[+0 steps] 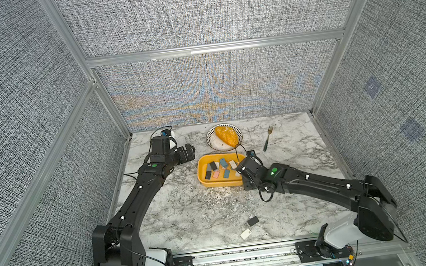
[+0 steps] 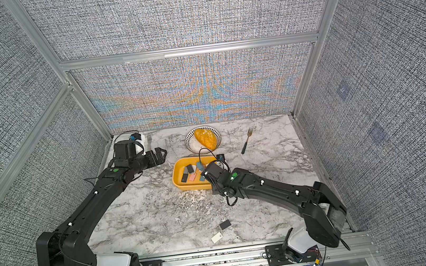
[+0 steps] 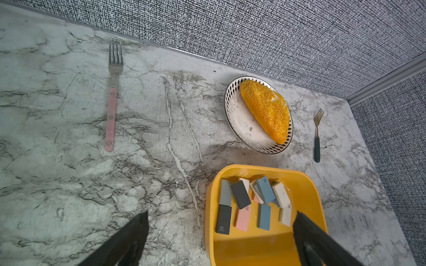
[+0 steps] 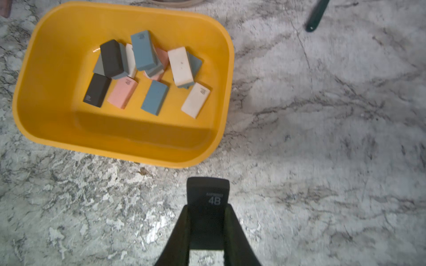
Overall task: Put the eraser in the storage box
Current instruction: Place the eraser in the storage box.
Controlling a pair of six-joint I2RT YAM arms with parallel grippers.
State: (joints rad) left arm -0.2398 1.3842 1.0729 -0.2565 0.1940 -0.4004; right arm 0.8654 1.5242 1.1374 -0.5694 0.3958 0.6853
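Observation:
My right gripper (image 4: 207,207) is shut on a black eraser (image 4: 208,191) marked 4B, held above the marble just outside the near right corner of the yellow storage box (image 4: 57,142). In both top views the right wrist hides this gripper and its eraser. Several erasers (image 4: 154,97) in black, grey, blue, pink and white lie inside the box (image 1: 201,173). A black eraser (image 1: 253,221) and a white eraser (image 1: 246,233) lie loose near the table's front edge. My left gripper (image 1: 190,151) stands open and empty, just left of the box's far left corner.
A white patterned plate (image 1: 211,139) with a bread roll (image 1: 225,136) sits behind the box. A green-handled fork (image 1: 268,139) lies to the plate's right. A pink-handled fork (image 3: 111,103) lies at the back left. Fabric walls close three sides.

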